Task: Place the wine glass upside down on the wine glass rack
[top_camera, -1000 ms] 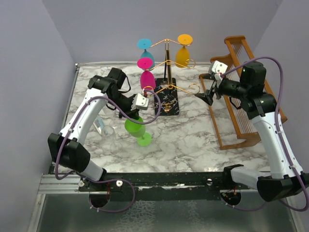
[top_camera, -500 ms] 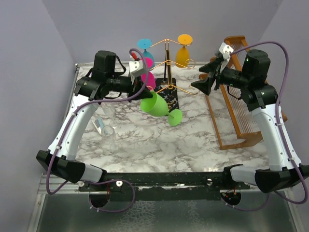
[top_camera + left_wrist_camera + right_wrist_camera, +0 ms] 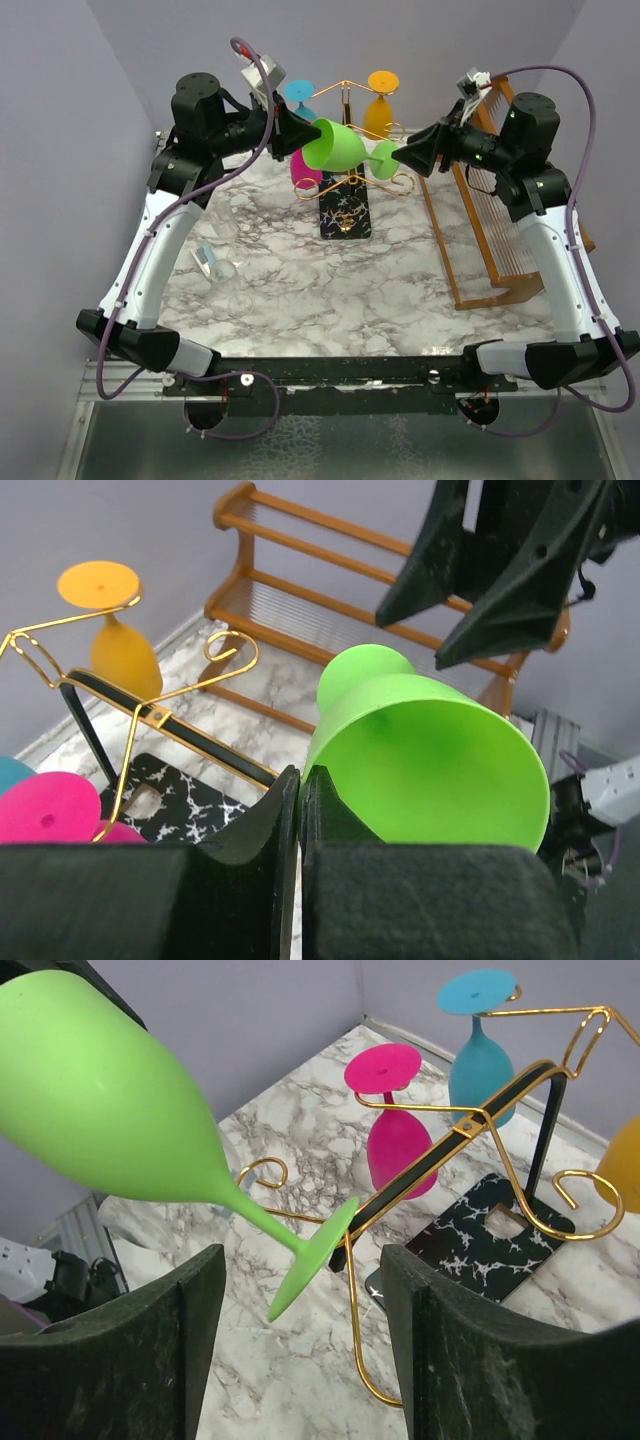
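Step in hand, as I read it: a mid-air handover before hanging.

The green wine glass point(image 3: 335, 147) is off the surface, lying nearly level above the wine glass rack point(image 3: 345, 213). Its bowl points to the left arm point(image 3: 215, 125) and its foot point(image 3: 315, 1255) to the right.

Left jaws: together, pinched on the bowl's rim.
Right jaws: apart, one on either side of the foot in the right wrist view. I see no contact.

A pink glass point(image 3: 305, 170), a teal glass point(image 3: 298, 92) and an orange glass point(image 3: 381, 105) hang upside down on the rack. The lower scroll arm point(image 3: 400, 183) on the right looks free.

Next move, my judgement:
- Close the right jaws on the stem just behind the foot and confirm the hold.
- Only then let go with the left jaws.
- Turn the glass bowl-down and slide the stem into the free scroll.

Risk: the foot may clip the gold wire on the way in.
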Action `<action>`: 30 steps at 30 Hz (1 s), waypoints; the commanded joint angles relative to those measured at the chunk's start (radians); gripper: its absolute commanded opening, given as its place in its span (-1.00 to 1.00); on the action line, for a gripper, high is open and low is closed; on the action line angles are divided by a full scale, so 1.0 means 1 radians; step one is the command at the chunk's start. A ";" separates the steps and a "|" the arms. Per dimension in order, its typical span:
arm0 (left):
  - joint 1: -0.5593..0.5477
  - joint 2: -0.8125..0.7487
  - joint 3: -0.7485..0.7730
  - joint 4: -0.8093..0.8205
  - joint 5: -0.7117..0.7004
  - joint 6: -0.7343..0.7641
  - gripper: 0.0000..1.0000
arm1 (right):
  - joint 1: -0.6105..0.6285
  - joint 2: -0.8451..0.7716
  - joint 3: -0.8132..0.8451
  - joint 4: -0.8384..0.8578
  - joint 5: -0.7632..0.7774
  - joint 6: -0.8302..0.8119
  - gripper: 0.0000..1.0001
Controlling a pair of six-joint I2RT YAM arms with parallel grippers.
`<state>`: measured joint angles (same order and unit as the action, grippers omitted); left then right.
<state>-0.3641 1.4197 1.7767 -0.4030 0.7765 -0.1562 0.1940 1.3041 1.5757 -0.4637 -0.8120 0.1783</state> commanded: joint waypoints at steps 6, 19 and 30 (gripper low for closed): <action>-0.004 0.061 0.069 0.160 -0.105 -0.178 -1.00 | -0.004 0.014 0.024 -0.015 0.109 0.142 0.04; -0.008 0.082 0.078 0.190 -0.109 -0.174 -1.00 | 0.002 0.046 -0.010 0.017 0.160 0.193 -0.45; -0.015 0.086 0.061 0.208 -0.102 -0.173 -1.00 | 0.004 0.065 -0.017 0.063 0.134 0.246 -0.61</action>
<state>-0.3691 1.5055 1.8252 -0.2478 0.6853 -0.3164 0.1951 1.3602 1.5639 -0.4458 -0.6815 0.3977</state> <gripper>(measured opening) 0.030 0.209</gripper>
